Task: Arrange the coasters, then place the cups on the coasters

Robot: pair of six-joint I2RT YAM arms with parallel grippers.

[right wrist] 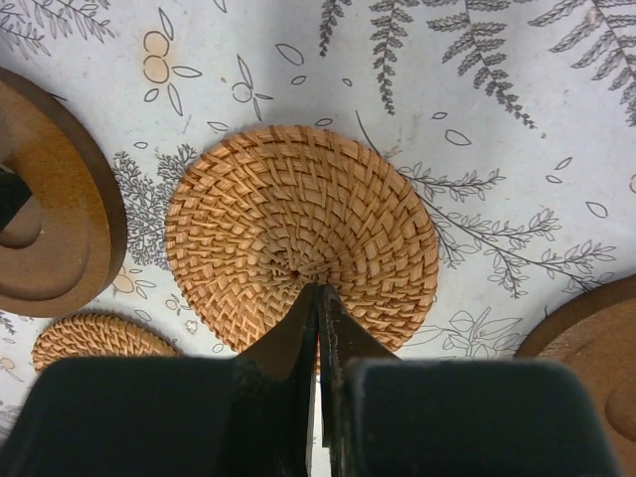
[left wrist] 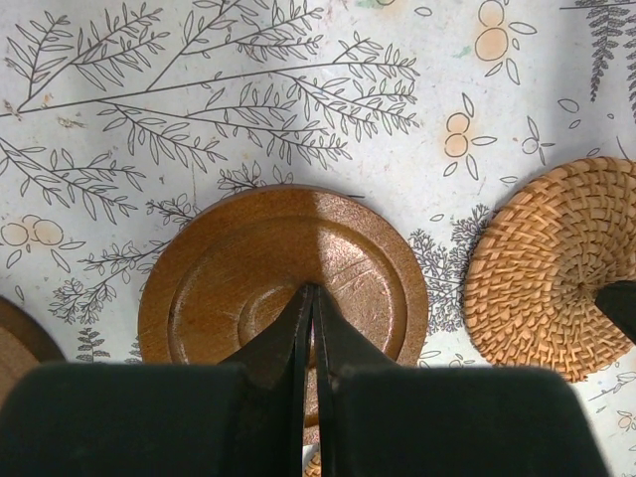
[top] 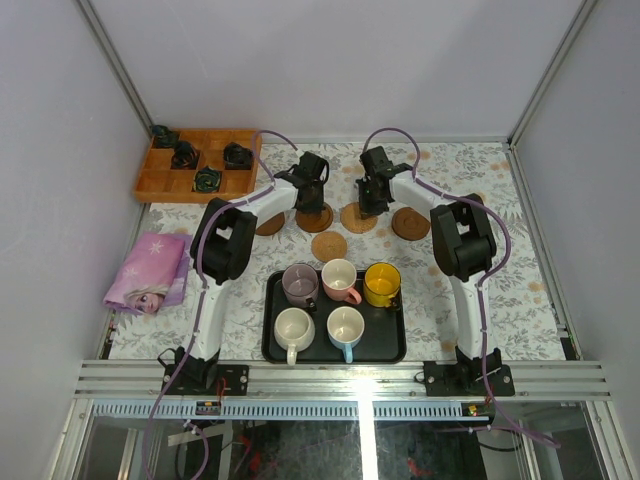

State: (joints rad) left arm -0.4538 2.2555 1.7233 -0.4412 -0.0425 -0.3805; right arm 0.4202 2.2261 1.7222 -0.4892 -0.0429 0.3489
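Several round coasters lie in a row on the patterned tablecloth, some smooth wood, some woven rattan. My left gripper [top: 313, 203] [left wrist: 314, 290] is shut, its tips over the middle of a ringed wooden coaster [top: 313, 219] [left wrist: 248, 268]. My right gripper [top: 368, 203] [right wrist: 318, 288] is shut too, with its tips over the centre of a woven coaster [top: 358, 218] [right wrist: 298, 219]. Neither holds anything. More coasters lie at the left [top: 270, 224], at the right [top: 410, 223] and nearer the tray [top: 328, 246]. The mauve [top: 300, 284], pink [top: 340, 279], yellow [top: 382, 285], cream [top: 293, 329] and light blue [top: 346, 328] cups stand on a black tray [top: 386, 334].
A compartmented wooden box [top: 165, 183] with small dark objects sits at the back left. A folded pink-purple cloth [top: 150, 270] lies at the left edge. The black tray takes up the near middle, between the two arm bases. White walls close in the table.
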